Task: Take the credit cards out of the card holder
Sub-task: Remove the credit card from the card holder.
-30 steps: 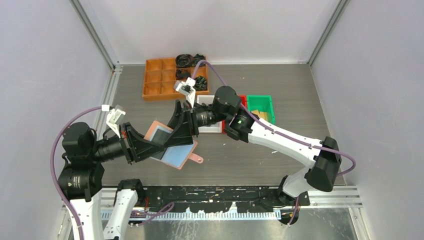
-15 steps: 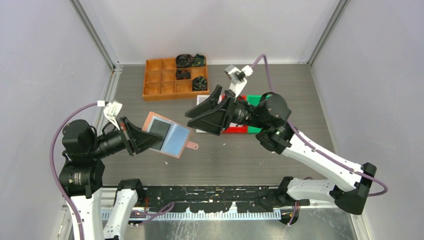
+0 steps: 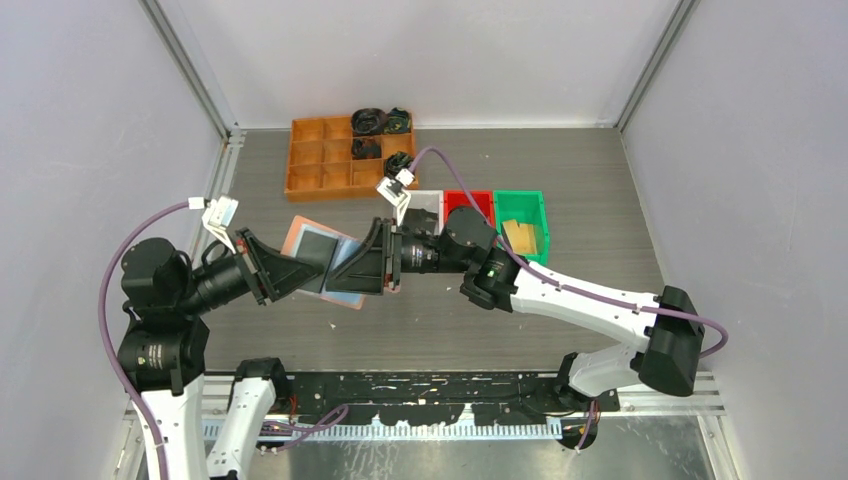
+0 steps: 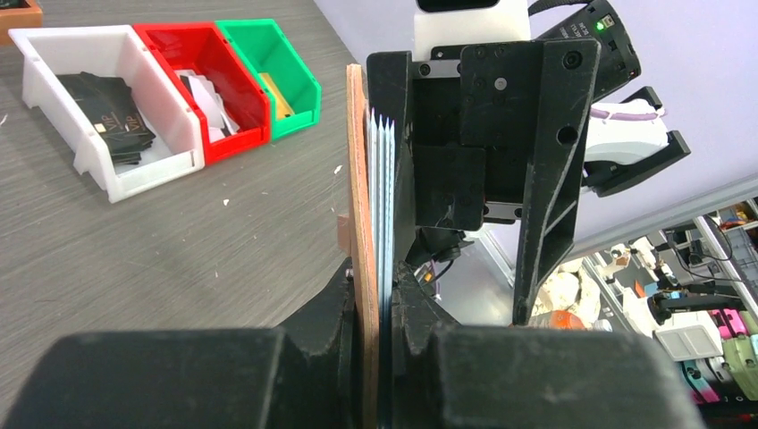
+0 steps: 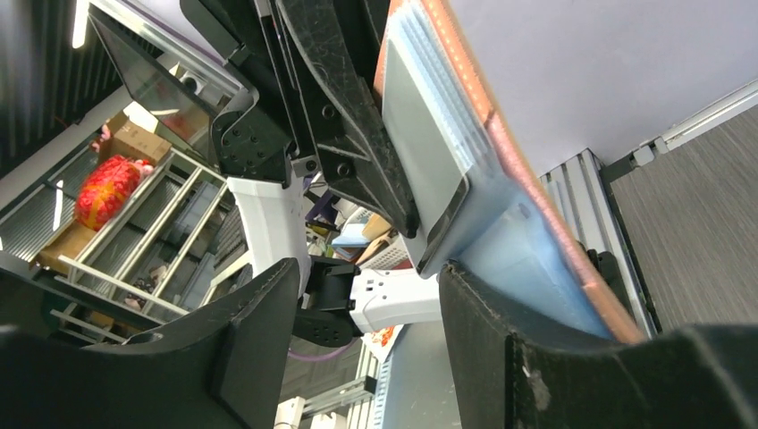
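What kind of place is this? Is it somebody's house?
Probably a robot lab, not a house. A left arm and right arm are bolted to a walled-in table, coloured sorting bins sit on it, and shelves of gear show behind.

card holder [image 3: 318,250] half hidden behind right claw [image 3: 364,268], far end unseen

Card holder [image 3: 342,290] has translucent plastic sleeves; bins [image 4: 234,134] glossy plastic.
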`<state>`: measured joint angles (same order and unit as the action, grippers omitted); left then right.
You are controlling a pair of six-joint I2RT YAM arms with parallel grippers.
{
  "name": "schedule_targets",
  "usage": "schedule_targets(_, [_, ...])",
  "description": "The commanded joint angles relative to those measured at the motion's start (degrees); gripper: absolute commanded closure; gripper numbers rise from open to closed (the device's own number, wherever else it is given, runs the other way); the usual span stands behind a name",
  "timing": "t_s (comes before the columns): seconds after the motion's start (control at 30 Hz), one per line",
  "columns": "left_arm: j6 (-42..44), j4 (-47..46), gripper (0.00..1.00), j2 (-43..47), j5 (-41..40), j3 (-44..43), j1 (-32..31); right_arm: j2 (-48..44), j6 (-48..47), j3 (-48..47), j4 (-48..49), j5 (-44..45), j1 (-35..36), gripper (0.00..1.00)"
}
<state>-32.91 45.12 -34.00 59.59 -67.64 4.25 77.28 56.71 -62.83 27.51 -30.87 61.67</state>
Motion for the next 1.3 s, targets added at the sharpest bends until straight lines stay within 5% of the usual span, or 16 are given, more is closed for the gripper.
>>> schedule_targets(0.0, [-2.3, -5.4, 1.0, 1.0, 1.9, -1.8, 0.1, -1.2, -0.1, -0.4, 4.3, 1.3, -0.1, 0.36])
schedule_targets(0.27, [-11.3, -14.7, 1.0, 2.4, 9.6, -0.4, 0.1, -2.5, -2.7, 0.5, 2.4, 7.0, -0.5, 0.45])
schedule_targets(0.6, [-6.3, -12.9, 1.0, 4.2, 9.6, -0.6, 0.1, -2.1, -0.7, -3.6, 0.9, 16.4, -0.7, 0.57])
schedule_targets(0.9, [0.8, -7.3, 0.85, 4.0, 9.9, -2.3, 0.1, 1.1, -0.3, -7.4, 0.4, 18.7, 1.2, 0.63])
schedule_targets(1.27, [-3.6, -10.3, 0.73, 3.4, 13.7, -3.0, 0.1, 0.5, -2.7, -5.8, 1.8, 22.6, 3.3, 0.81])
